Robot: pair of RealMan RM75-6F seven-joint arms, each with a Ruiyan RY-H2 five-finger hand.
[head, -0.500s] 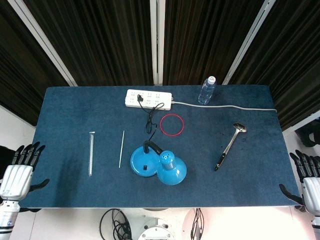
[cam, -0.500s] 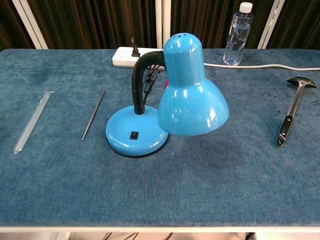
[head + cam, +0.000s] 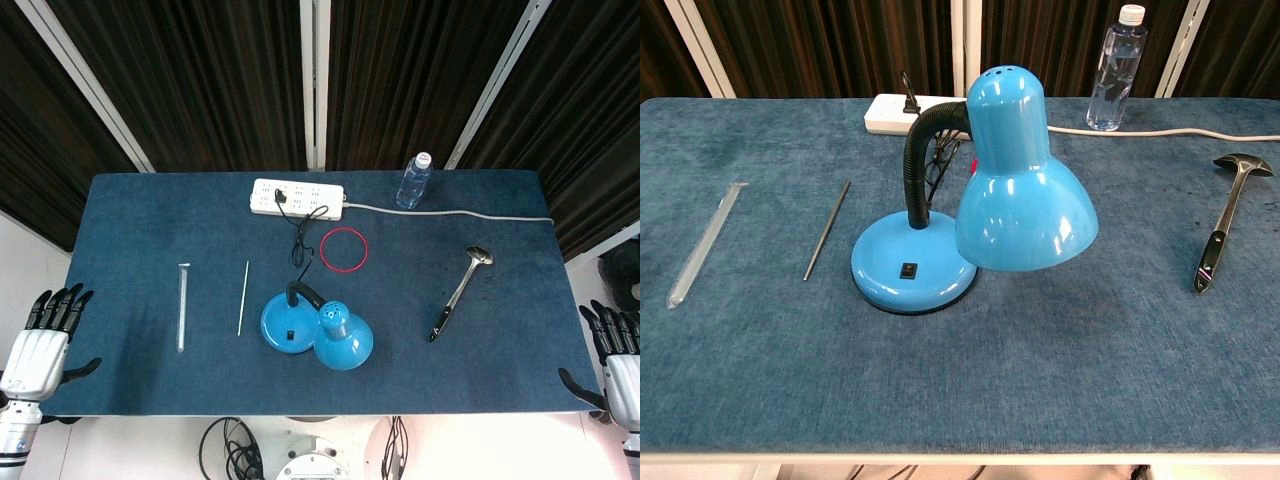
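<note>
Blue felt covers the tabletop (image 3: 130, 215), and both hands wait off its near corners with their fingers spread and nothing in them. The left hand (image 3: 40, 345) hangs beyond the edge at about eight o'clock from the table's middle; the right hand (image 3: 615, 360) sits at about four o'clock, partly cut by the frame. Neither shows in the chest view.

Nearest the left hand lies a clear plastic tube (image 3: 183, 305), at roughly two o'clock from it, well apart. Its long axis runs from the far edge toward the near edge, almost square to the front edge. Just beyond it, a thin dark rod (image 3: 243, 297) lies nearly parallel. Nearest the right hand is a black-handled ladle (image 3: 460, 292), at about ten o'clock from that hand, its axis slanting with the bowl farther away and to the right, the handle end nearer.

A blue desk lamp (image 3: 970, 215) stands at the middle, roughly equally far from both hands, its shade bent toward the near edge. Behind it are a red ring (image 3: 344, 248), a white power strip (image 3: 297, 198) and a water bottle (image 3: 414, 181) at the far edge.
</note>
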